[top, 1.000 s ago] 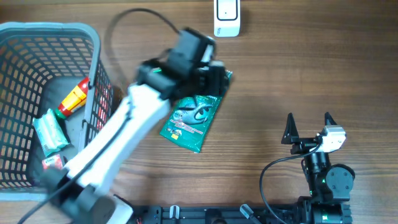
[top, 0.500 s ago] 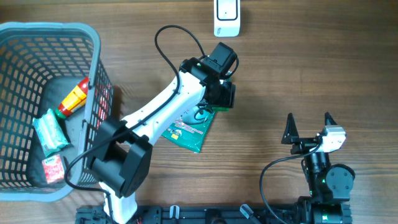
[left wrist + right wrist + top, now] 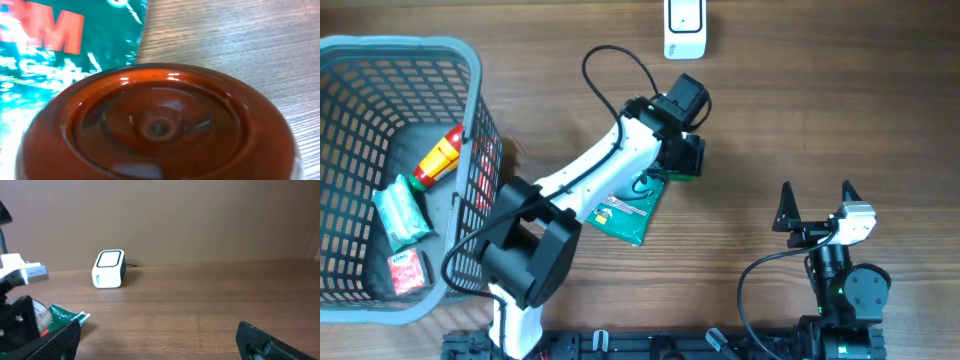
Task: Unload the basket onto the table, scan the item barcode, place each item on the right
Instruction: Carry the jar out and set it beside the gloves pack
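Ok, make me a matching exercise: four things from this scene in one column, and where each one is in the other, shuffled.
1 white scanner
2 green packet
3 red-and-yellow bottle
4 right gripper

A inside the basket
B open, at the near right
C far side of the table
D partly under the left arm

Pairs: 1-C, 2-D, 3-A, 4-B

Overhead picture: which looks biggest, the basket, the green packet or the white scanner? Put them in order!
Largest: basket, by far.
Next: green packet, though the left arm hides part of it.
Smallest: white scanner, partly cut off at the top edge.
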Controlling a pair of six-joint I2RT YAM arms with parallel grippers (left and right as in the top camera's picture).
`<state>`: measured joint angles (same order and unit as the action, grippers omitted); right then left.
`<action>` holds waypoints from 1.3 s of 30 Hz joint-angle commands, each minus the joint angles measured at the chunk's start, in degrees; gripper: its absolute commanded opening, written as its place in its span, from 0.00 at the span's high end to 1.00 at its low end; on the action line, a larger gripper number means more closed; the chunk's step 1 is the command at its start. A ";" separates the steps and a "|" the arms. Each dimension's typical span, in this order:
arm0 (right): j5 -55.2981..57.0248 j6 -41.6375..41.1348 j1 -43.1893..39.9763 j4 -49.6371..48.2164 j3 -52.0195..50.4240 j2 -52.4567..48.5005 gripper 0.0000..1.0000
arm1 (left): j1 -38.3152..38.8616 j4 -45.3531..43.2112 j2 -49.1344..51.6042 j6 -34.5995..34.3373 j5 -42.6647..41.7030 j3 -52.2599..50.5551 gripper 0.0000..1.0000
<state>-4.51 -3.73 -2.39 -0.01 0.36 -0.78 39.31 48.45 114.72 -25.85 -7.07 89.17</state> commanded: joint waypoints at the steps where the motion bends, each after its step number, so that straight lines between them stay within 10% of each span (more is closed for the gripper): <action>1: -0.70 0.70 -0.04 -0.26 -0.07 0.35 0.00 | 1.75 -1.57 1.92 -0.31 0.57 0.85 0.33; 10: -0.72 0.70 -0.04 -0.26 -0.07 0.35 0.00 | 3.37 -1.90 7.19 -0.33 0.52 0.85 0.31; 21: -0.70 0.70 -0.04 -0.28 -0.07 0.35 0.00 | 3.69 -1.31 5.90 -0.33 0.52 0.87 0.00; 39: -0.72 0.70 -0.04 -0.26 -0.07 0.35 0.00 | -3.93 7.74 -24.55 0.11 18.05 0.87 0.00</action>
<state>-4.49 -3.73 -2.39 -0.01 0.36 -0.78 38.50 53.78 95.57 -26.24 3.46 89.27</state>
